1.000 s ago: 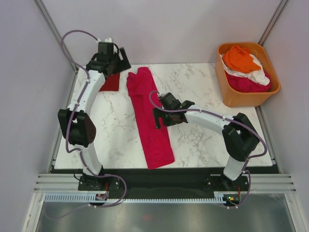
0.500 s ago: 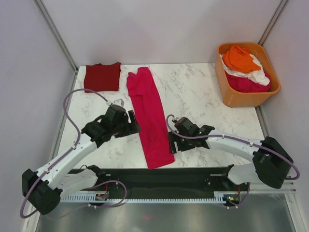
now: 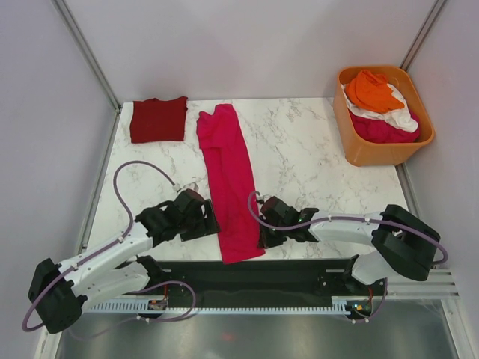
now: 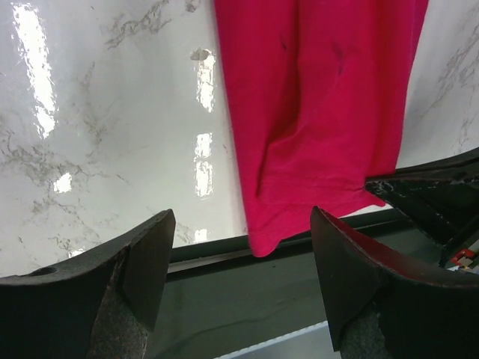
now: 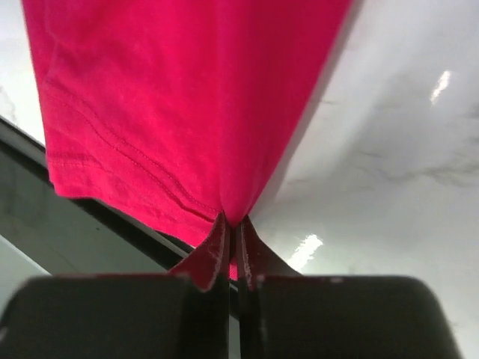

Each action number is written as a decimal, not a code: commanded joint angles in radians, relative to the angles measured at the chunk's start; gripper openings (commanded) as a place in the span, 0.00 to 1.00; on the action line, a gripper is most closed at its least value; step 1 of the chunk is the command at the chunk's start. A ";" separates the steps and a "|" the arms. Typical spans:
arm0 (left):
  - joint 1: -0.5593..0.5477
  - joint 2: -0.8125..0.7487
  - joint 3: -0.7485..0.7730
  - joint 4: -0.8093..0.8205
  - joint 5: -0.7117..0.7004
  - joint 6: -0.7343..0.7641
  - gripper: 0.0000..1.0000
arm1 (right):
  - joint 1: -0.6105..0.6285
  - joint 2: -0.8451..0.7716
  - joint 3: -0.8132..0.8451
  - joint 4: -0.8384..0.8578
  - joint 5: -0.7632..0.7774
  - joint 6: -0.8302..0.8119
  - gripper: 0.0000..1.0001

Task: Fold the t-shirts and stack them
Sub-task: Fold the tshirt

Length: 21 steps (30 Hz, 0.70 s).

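Nearest to me, the right gripper (image 5: 232, 224) is pinching the right near corner of the magenta shirt (image 3: 228, 172). Its fingers are pressed together on the hem, with cloth bunching up between them in the right wrist view. The hem is hanging just over the near edge of the table (image 3: 314, 149).

The left gripper (image 4: 239, 217) is hovering at the left near corner with its jaws apart and nothing between them. In the left wrist view the hem corner is sitting between the two fingers but beyond their tips, so I'm judging there's no contact yet.

I'm reading the step as grabbing both hem corners for a crosswise fold up toward the collar. To do it well:
- I'm wanting the left jaws further in over the hem before they bite, catching every layer and not just the top one.
- I'm aiming for matching grips on both corners so the fold edge comes out square.
- I'm planning a low, level lift with both arms moving together. An uneven pull would likely skew the strip or undo the lengthwise fold.

Further out, the shirt is lying as a long narrow strip, running away from me to the far side of the table. It is slightly angled, with the collar end leaning left.

At the far left corner a maroon shirt (image 3: 158, 119) is lying folded flat, near the collar end but apart from it. That's probably the stack spot.

At the far right, the orange tub (image 3: 374, 153) is holding an orange shirt (image 3: 372, 88), a white shirt (image 3: 400, 118) and a pink shirt (image 3: 382, 131), all crumpled and waiting.
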 commanded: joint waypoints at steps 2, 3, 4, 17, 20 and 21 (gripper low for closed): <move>-0.031 0.009 -0.013 0.019 -0.012 -0.045 0.80 | 0.107 0.064 -0.015 0.098 -0.002 0.075 0.00; -0.039 0.004 -0.019 0.019 -0.012 -0.045 0.80 | 0.149 0.072 0.015 0.101 -0.002 0.087 0.00; -0.043 -0.006 -0.031 0.019 -0.012 -0.045 0.80 | 0.166 0.080 0.029 0.097 0.001 0.092 0.00; -0.101 -0.125 -0.120 0.019 -0.012 -0.045 0.80 | 0.189 -0.047 0.110 -0.153 0.259 0.058 0.96; -0.209 -0.083 -0.139 0.019 -0.012 -0.045 0.80 | 0.187 -0.054 0.133 -0.179 0.303 0.040 0.97; -0.268 -0.071 -0.148 0.019 -0.012 -0.045 0.80 | 0.183 -0.049 0.140 -0.192 0.308 0.038 0.97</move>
